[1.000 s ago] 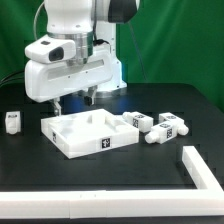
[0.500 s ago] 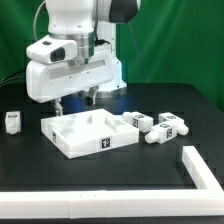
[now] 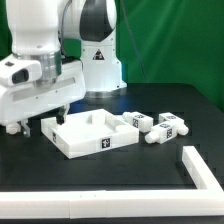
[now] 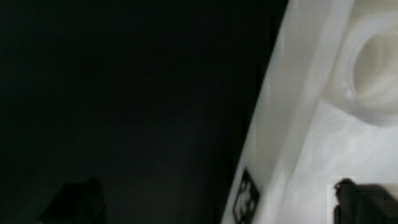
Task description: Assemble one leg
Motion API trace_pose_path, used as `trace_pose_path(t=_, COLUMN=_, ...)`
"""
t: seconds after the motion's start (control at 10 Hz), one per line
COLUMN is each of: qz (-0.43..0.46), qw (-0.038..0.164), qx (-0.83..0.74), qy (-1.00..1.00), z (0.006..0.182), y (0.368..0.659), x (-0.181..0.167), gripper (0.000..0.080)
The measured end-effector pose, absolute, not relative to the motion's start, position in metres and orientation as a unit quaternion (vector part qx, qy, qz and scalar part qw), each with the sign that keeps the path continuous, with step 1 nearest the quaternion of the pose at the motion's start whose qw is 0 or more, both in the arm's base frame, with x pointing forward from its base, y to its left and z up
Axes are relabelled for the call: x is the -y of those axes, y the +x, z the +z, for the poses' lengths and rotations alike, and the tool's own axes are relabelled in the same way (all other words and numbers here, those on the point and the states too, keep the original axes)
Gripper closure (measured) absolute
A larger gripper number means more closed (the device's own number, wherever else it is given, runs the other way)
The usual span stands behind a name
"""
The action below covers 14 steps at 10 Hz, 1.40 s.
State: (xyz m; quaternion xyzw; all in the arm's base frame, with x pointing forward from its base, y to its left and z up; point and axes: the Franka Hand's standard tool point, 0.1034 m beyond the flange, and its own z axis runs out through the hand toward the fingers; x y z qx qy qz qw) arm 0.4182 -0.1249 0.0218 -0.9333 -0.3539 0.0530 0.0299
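While the gripper [image 3: 20, 126] is hanging low at the exterior view's left of the panel [image 3: 75, 144], fingers apart and gripping nothing, a leg [image 3: 138, 120] is lying just beside the panel's opposite side.

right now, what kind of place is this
Probably a robotics lab bench: a robot arm stands at a black table, a green backdrop hangs behind, and a white panel carries a fiducial tag.
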Motion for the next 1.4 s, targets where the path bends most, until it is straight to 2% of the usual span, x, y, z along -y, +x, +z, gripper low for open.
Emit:
trace_pose_path(t=0.3, qz=0.052, qw=0.029, qx=0.34, qy=-0.939, z=0.021, y=0.419, x=0.125, gripper=0.015)
trace_pose_path(t=0.5, qz=0.041, qw=0.022, qx=0.23, qy=-0.972, z=0.016, y=0.425, x=0.119, gripper=0.015)
trace_pose_path(t=0.7, qz=0.042, qw=0.038, qx=0.183, qy=-0.981, z=0.016, y=0.429, x=0.126, gripper=0.015)
trace_pose_path(t=1.0, qz=0.043, qw=0.038, qx=0.185, qy=-0.981, z=0.014, y=0.428, x=0.124, gripper=0.015)
trace_pose_path(t=1.2, qz=0.021, qw=0.02, qx=0.198, qy=-0.98, z=0.01, y=0.431, x=0.118, gripper=0.015)
trace_pose_path(t=1.4, qz=0.013, qw=0.014, qx=0.23, qy=-0.973, z=0.006, y=0.434, x=0.118, gripper=0.015)
